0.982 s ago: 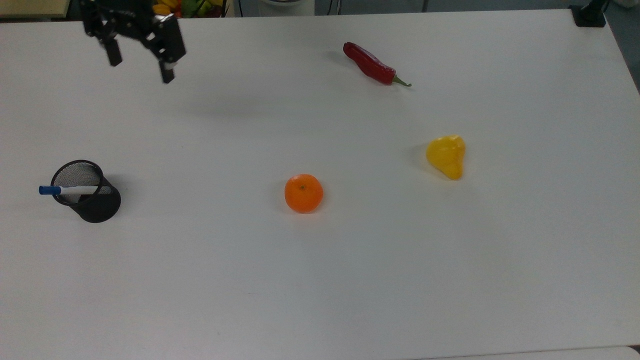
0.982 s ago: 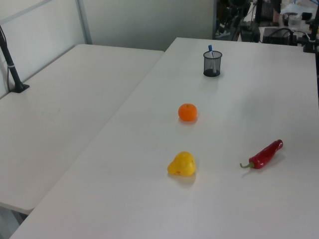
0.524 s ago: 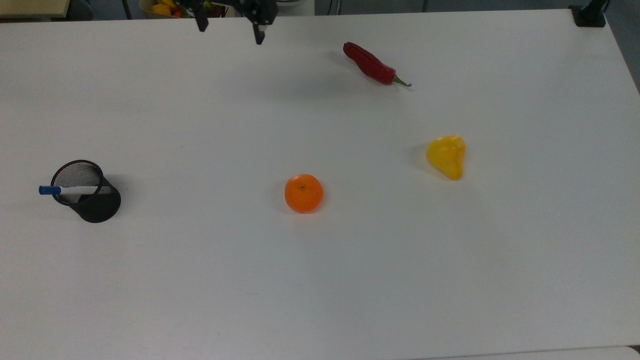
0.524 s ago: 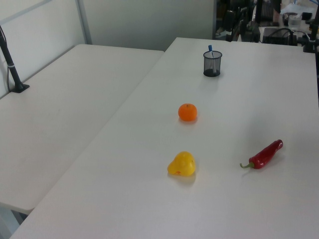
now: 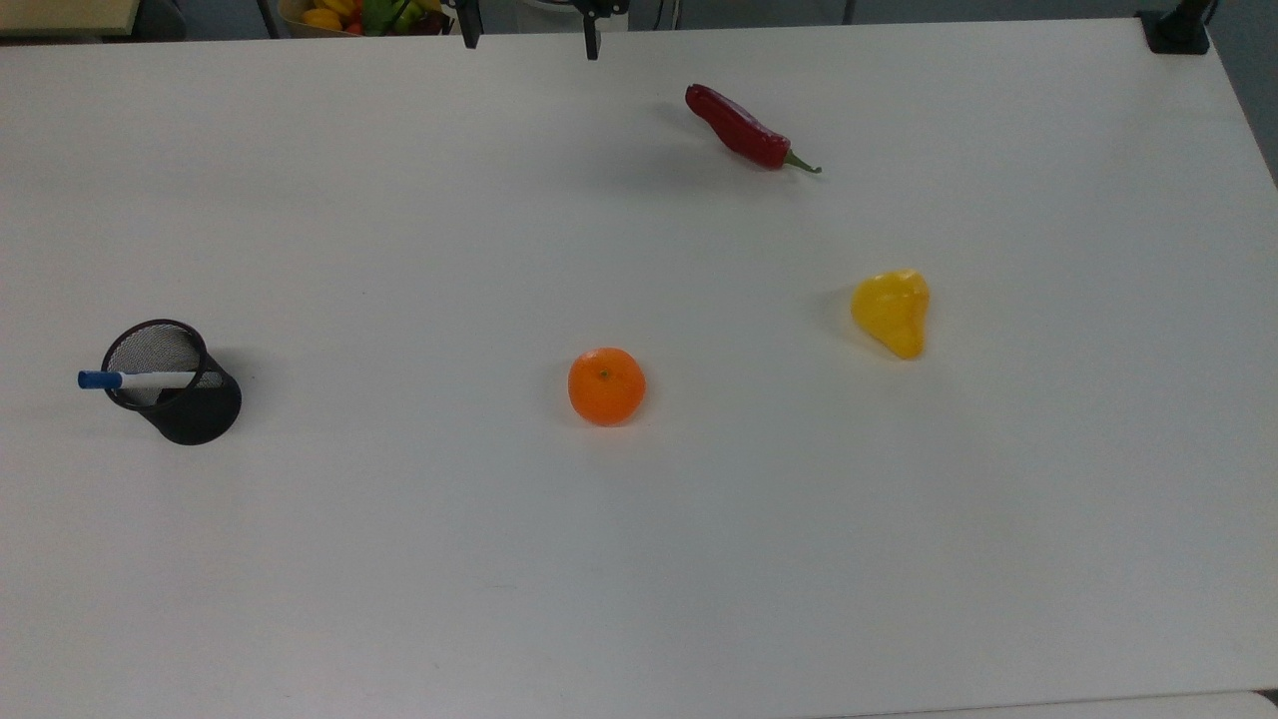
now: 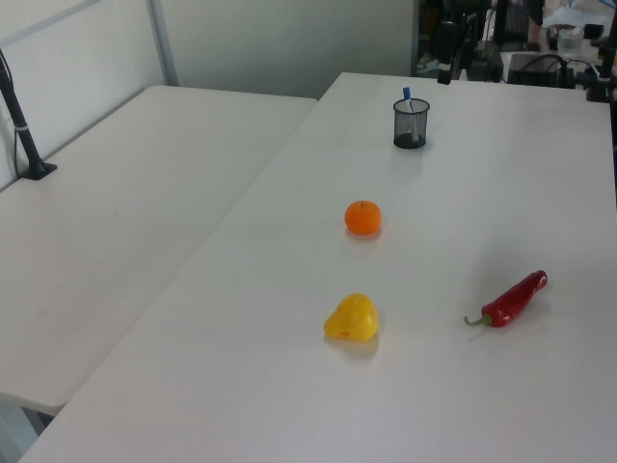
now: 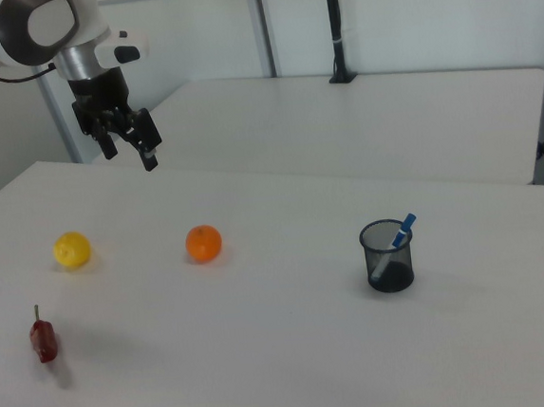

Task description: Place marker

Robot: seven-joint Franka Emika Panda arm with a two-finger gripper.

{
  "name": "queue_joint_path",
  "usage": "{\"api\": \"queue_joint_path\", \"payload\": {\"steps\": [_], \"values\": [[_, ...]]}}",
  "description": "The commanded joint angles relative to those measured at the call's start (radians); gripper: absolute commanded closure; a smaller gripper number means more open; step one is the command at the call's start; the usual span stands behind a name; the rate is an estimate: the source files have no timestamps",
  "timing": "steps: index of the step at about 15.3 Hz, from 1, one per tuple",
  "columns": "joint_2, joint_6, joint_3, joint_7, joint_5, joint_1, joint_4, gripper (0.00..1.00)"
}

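Top view: the cup [image 5: 180, 394] stands at the table's [image 5: 639, 559] left middle, the marker [image 5: 140, 379] in it, leaning over its left rim. The round fruit [image 5: 606, 385] lies at centre, the pear-shaped fruit [image 5: 892, 312] to its right, the chili [image 5: 744, 128] in the upper middle, and the gripper [image 5: 527, 30] at the top edge, fingers apart.

Pincer [image 5: 526, 38] now farther toward the top view's right, at its upper edge.

No legible text, labels, brands, numbers or signs. The marker [image 5: 140, 379] barrel is plain white with a blue cap; any print there is possibly too small to make out. The black mesh cup [image 5: 180, 391] and the table [image 5: 639, 559] carry no markings.
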Motion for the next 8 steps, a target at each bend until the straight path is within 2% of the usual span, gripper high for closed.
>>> {"api": "queue_joint_path", "payload": {"steps": [1, 8], "values": [[-0.015, 0.044, -0.023, -0.128, 0.023, 0.010, -0.024, 0.00], [-0.010, 0.068, -0.034, -0.132, 0.012, 0.025, -0.024, 0.00]]}}
